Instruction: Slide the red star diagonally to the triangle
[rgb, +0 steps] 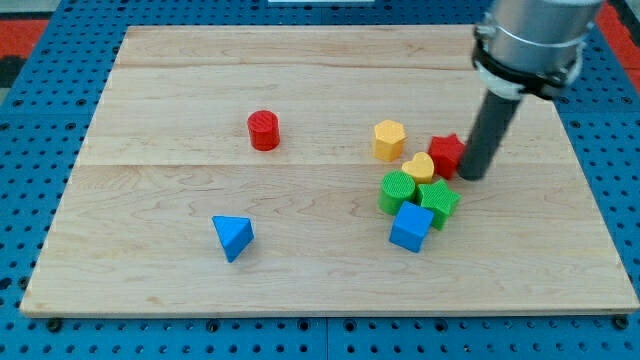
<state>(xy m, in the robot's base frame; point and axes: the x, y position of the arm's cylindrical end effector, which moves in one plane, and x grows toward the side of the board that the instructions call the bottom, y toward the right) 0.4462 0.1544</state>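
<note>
The red star (446, 153) lies right of centre on the wooden board (150, 190), touching the yellow heart (419, 167). My tip (473, 176) rests against the star's right side, the rod partly covering it. The blue triangle (233, 236) sits far off at the lower left of the board, alone.
A yellow hexagon (390, 139) stands just left of the star. Below the heart are a green cylinder (397, 191), a green star (438, 201) and a blue cube (411, 227), packed close. A red cylinder (264, 130) stands at the upper left.
</note>
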